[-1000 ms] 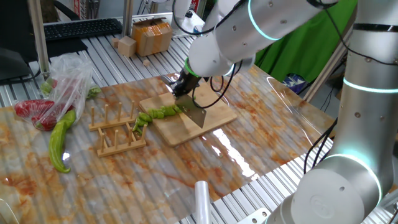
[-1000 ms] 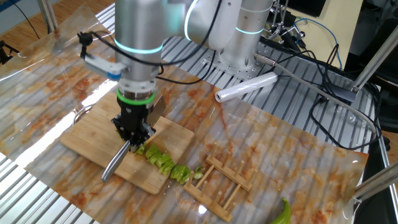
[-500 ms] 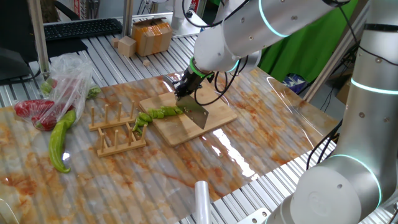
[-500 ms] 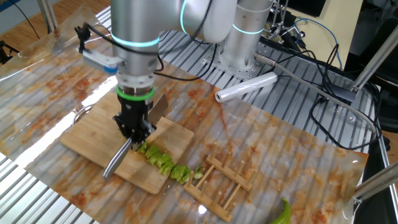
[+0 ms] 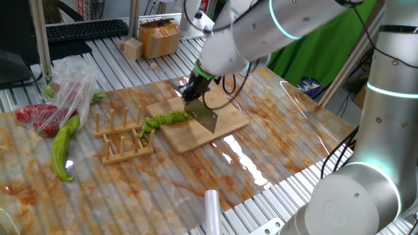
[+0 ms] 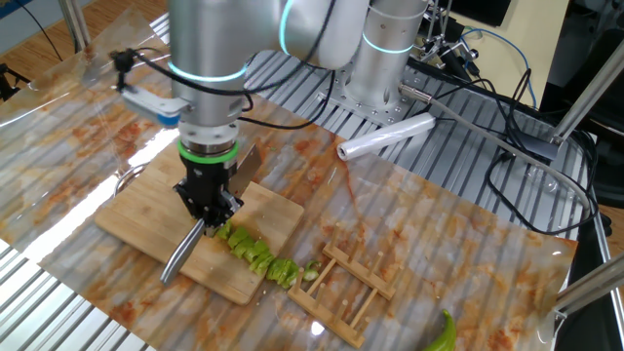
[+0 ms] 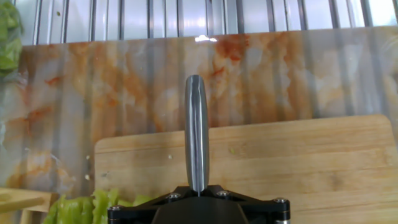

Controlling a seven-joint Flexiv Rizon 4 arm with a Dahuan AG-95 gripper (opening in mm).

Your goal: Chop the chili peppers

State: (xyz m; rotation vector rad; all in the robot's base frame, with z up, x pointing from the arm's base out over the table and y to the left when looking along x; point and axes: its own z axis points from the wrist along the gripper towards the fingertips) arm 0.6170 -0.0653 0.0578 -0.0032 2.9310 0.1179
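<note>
The chili peppers lie as a row of green chunks at the left end of the wooden cutting board; the same chili chunks run off the board toward the rack. My gripper is shut on a knife. Its blade stands edge-down on the board beside the right end of the chunks. In the hand view the knife points away over the board, with chili pieces at the lower left.
A wooden rack stands left of the board. A paler curved pepper and a plastic bag of red peppers lie at the far left. A plastic roll lies near the arm's base, and a cardboard box stands behind.
The arm's upper links and wrist have shifted slightly. The knife stays on the board at the same end of the chili row, still held.
</note>
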